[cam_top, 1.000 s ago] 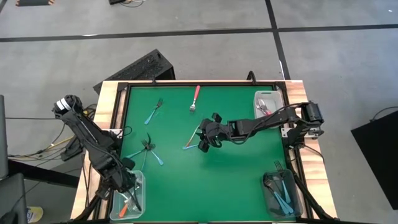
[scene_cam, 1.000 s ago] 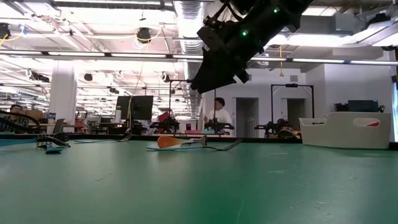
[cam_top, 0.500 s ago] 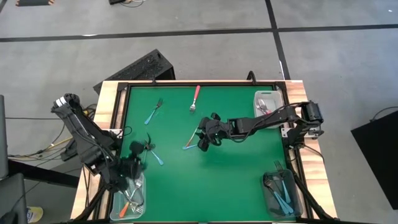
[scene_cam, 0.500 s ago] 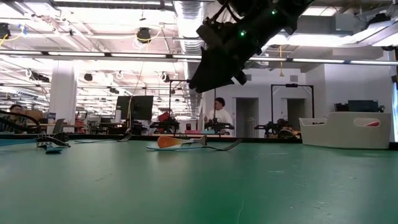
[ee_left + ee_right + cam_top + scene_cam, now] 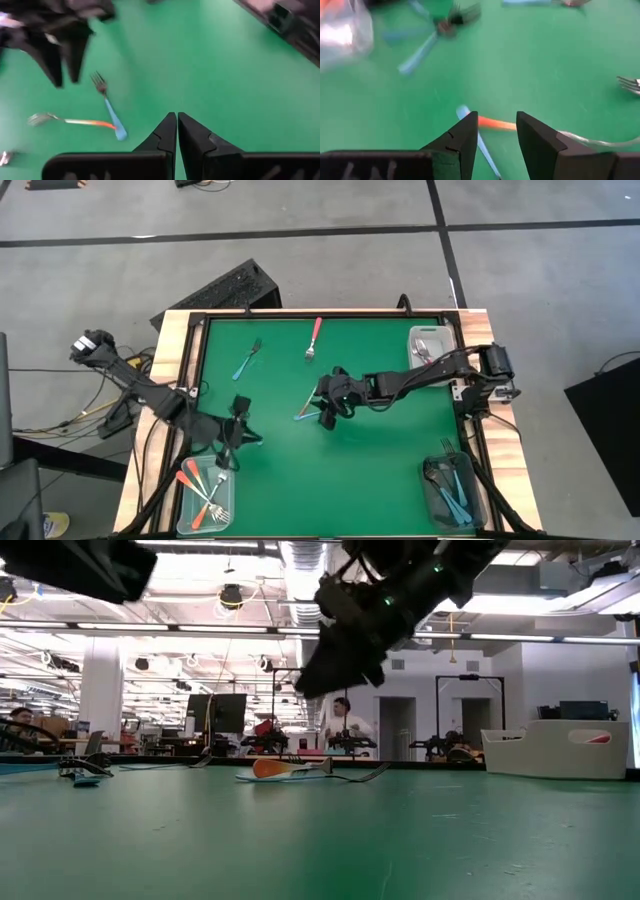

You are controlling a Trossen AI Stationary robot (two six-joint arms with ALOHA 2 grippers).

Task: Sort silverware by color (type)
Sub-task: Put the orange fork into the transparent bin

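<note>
An orange-handled fork (image 5: 303,416) and a light blue fork (image 5: 482,145) lie crossed mid-table. My right gripper (image 5: 495,131) hangs open above them, its fingers on either side of the orange handle (image 5: 496,123), clear of it in the low view (image 5: 330,670). My left gripper (image 5: 176,122) is shut and empty over the near-left of the mat (image 5: 236,438), beside a cluster of blue forks (image 5: 252,439). Another blue fork (image 5: 247,360) and a pink fork (image 5: 315,338) lie near the far edge.
A clear bin (image 5: 188,515) at the near-left corner holds orange forks. A far-right bin (image 5: 412,338) has pink ones, and a near-right bin (image 5: 428,500) has blue ones. A raised black frame (image 5: 200,370) edges the mat. The near middle of the mat is bare.
My left gripper has risen out of the near-left bin and swung toward the table's middle, turning from pointing down to about halfway to level. The orange forks in that bin now show uncovered.
</note>
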